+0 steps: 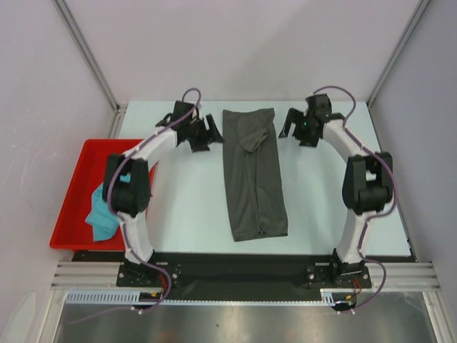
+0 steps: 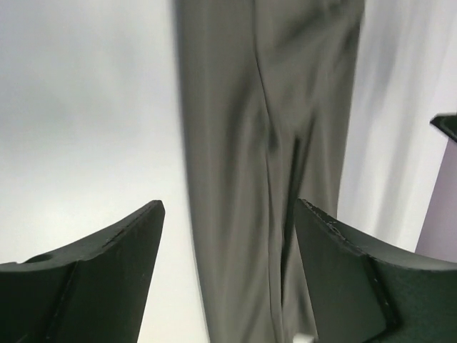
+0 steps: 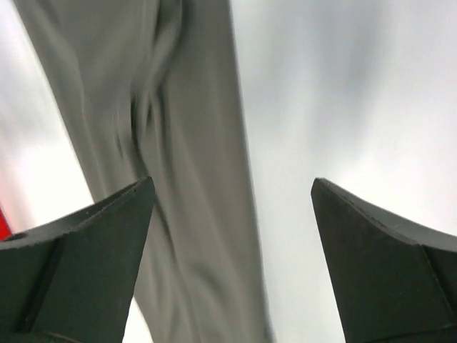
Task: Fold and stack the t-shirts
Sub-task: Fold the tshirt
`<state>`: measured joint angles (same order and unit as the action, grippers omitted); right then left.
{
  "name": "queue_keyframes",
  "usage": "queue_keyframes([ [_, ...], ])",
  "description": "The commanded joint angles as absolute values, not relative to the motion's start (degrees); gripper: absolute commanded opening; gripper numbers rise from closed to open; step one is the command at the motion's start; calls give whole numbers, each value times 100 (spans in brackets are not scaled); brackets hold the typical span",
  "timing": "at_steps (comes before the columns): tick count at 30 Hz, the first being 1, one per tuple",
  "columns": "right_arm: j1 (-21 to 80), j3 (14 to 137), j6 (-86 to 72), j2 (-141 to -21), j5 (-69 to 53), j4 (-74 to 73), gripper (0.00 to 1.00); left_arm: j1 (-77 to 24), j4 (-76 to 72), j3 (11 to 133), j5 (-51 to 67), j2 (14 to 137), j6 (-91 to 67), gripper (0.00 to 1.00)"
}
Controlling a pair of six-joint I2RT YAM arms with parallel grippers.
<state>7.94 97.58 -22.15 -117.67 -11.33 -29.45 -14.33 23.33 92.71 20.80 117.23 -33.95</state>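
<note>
The dark grey t-shirt (image 1: 253, 175) lies on the white table as a long narrow strip running from far to near. It also fills the middle of the left wrist view (image 2: 271, 143) and the left half of the right wrist view (image 3: 164, 143). My left gripper (image 1: 208, 132) hovers at the strip's far left corner, open and empty (image 2: 228, 207). My right gripper (image 1: 291, 126) hovers at the far right corner, open and empty (image 3: 232, 186). The teal t-shirt (image 1: 102, 216) lies bunched in the red tray (image 1: 75, 193), partly hidden by my left arm.
The red tray sits on the table's left edge. Aluminium frame posts (image 1: 86, 50) rise at the back corners. The black base strip (image 1: 243, 264) runs along the near edge under both arm bases.
</note>
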Motion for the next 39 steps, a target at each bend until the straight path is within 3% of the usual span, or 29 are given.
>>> queue_keyframes([
  [1,1081,8449,-2399,-10323,-1090,-3243,97,-2011,2249,8115,1995,10453,-2989,77],
  [7,1397,6085,-2890,-8695,-1555,-3559,70,-3128,1882,5663,2039,8747,-3628,68],
  [8,1424,5830,-2926,-8196,-1738,-3481,55,-3242,1716,5147,2048,8545,-3917,65],
  [11,1494,4950,-3146,-7404,-1898,-3393,45,-3541,1356,4293,2021,8008,-4576,60],
  [13,1477,4387,-3155,-7085,-1916,-3366,45,-3761,1074,3983,2144,7814,-5007,59],
  [17,1476,3684,-3146,-6715,-2143,-3244,64,-4182,931,3814,2127,7927,-5334,64],
  [19,1503,3377,-3190,-6689,-2223,-3077,66,-4236,949,3797,2004,7998,-5536,67],
  [26,1678,3182,-3340,-6811,-2338,-2989,58,-4324,1405,3814,1785,8305,-5932,63],
  [39,2039,2804,-3621,-6829,-2320,-2707,52,-4579,1064,3577,1995,8754,-6398,54],
])
